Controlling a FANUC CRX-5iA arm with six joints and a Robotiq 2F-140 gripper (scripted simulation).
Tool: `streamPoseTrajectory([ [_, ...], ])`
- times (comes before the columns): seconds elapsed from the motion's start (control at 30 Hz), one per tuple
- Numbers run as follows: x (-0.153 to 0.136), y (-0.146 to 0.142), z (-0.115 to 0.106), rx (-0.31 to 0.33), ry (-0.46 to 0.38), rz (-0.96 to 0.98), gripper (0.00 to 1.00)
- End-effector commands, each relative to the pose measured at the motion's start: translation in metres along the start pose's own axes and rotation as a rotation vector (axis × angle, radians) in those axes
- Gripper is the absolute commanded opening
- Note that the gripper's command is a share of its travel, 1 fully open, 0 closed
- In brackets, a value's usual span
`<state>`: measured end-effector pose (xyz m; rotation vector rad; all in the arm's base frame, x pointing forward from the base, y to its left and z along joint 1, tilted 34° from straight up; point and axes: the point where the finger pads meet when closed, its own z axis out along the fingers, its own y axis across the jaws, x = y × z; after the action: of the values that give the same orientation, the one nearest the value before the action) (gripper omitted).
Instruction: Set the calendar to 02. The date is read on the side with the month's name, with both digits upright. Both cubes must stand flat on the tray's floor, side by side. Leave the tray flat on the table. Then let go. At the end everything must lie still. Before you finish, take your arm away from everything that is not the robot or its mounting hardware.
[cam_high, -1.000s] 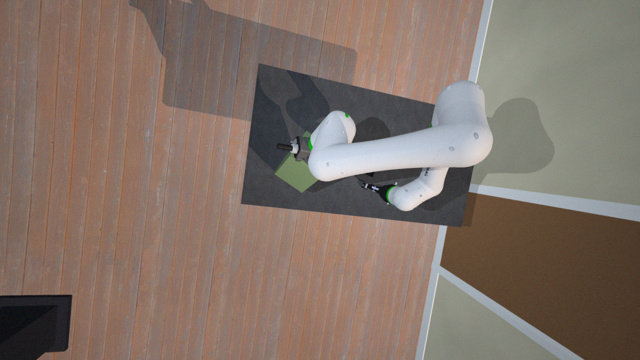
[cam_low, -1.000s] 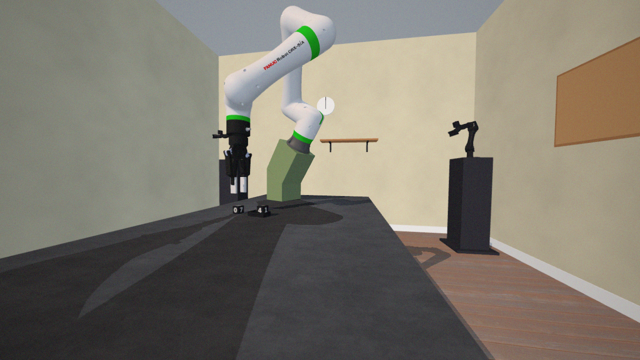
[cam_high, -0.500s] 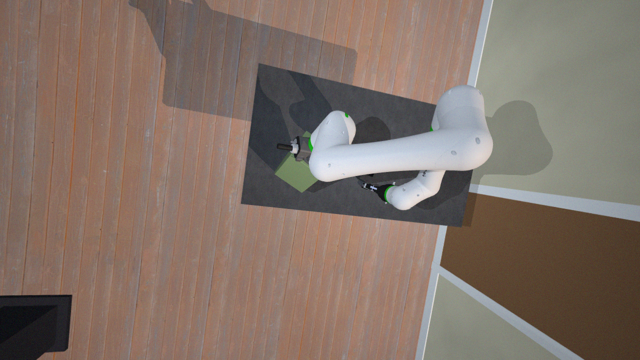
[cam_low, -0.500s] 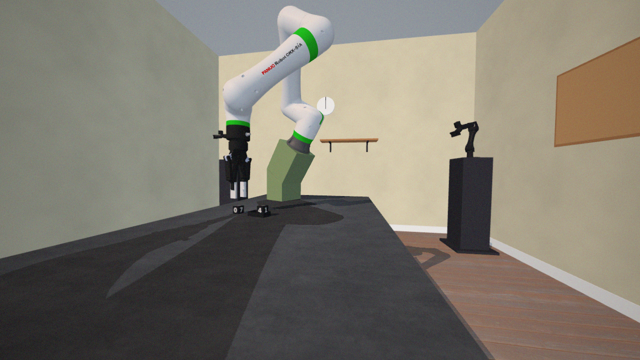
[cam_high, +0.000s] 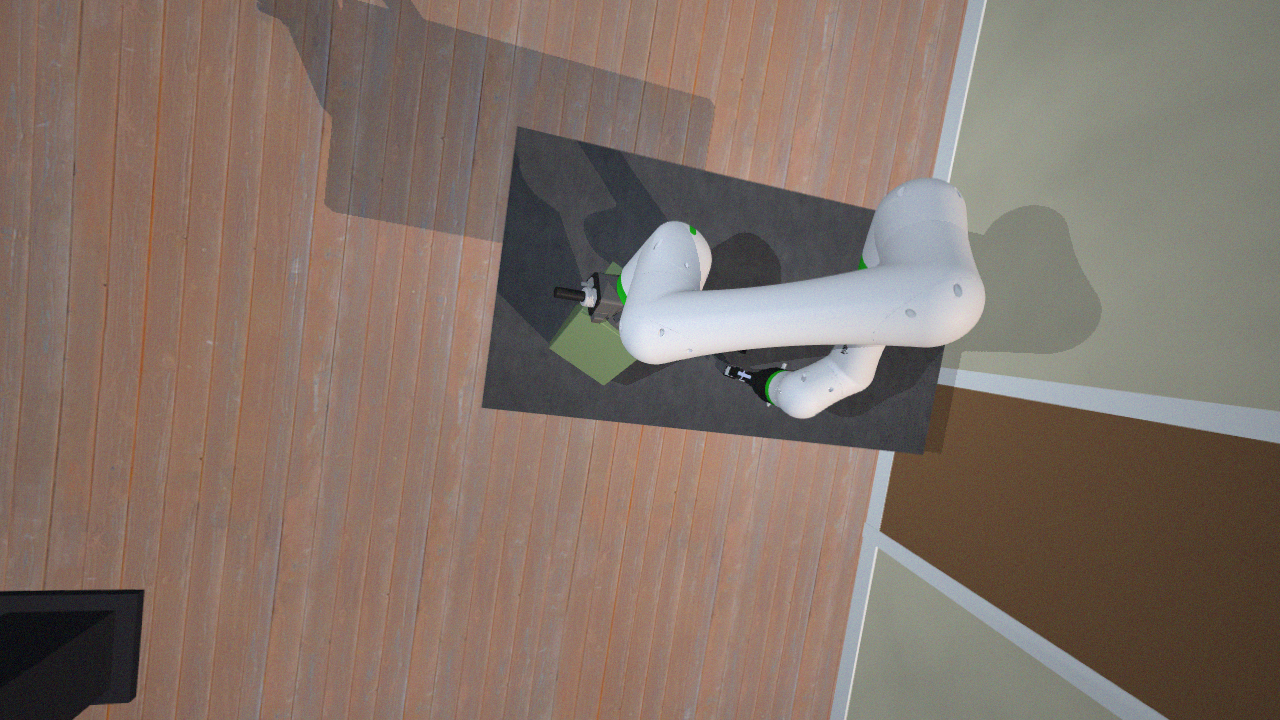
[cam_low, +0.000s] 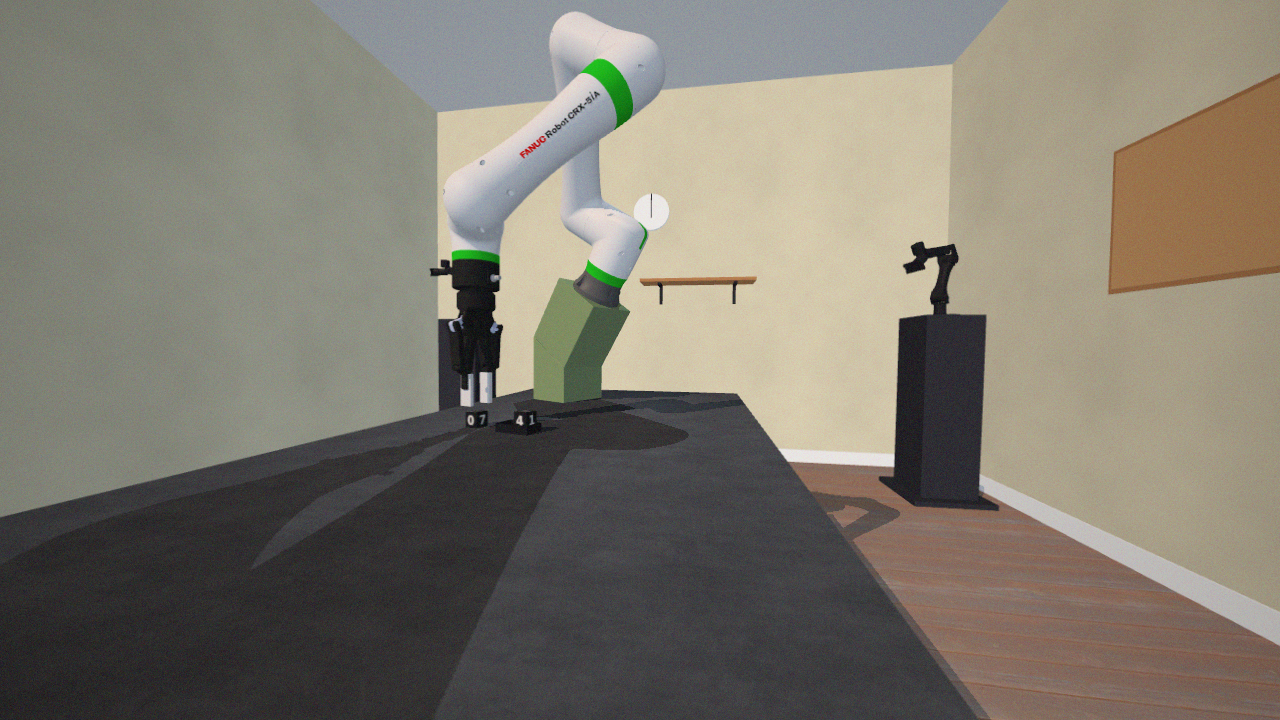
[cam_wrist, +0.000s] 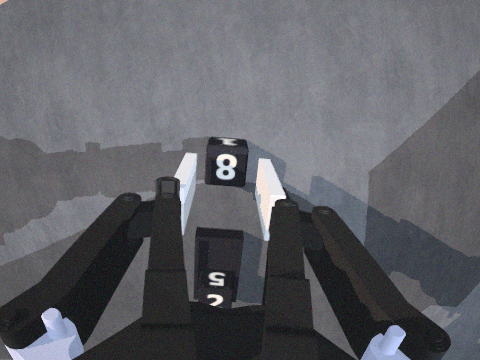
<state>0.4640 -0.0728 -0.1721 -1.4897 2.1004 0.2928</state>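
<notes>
One black cube (cam_low: 476, 419) (cam_wrist: 226, 162) just below the gripper's (cam_low: 477, 394) (cam_wrist: 225, 192) parted fingertips.

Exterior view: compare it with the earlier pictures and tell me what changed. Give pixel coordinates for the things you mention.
The gripper (cam_high: 726, 371) (cam_low: 477, 403) (cam_wrist: 226, 174) has moved down, bringing its fingertips closer to the cube outside the tray (cam_low: 476, 419) (cam_wrist: 226, 162). Nothing was taken hold of or let go. That cube, the tray (cam_low: 506, 428) (cam_wrist: 219, 231) and the cube in the tray (cam_low: 525, 418) (cam_wrist: 216, 280) stayed put.
</notes>
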Motion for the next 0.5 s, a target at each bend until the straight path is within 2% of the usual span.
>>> streamPoseTrajectory([
  [0.0, 0.0002, -0.0002, 0.0019, 0.0, 0.0, 0.0, 0.29],
  [0.47, 0.0003, -0.0003, 0.0058, 0.0, 0.0, 0.0, 0.29],
])
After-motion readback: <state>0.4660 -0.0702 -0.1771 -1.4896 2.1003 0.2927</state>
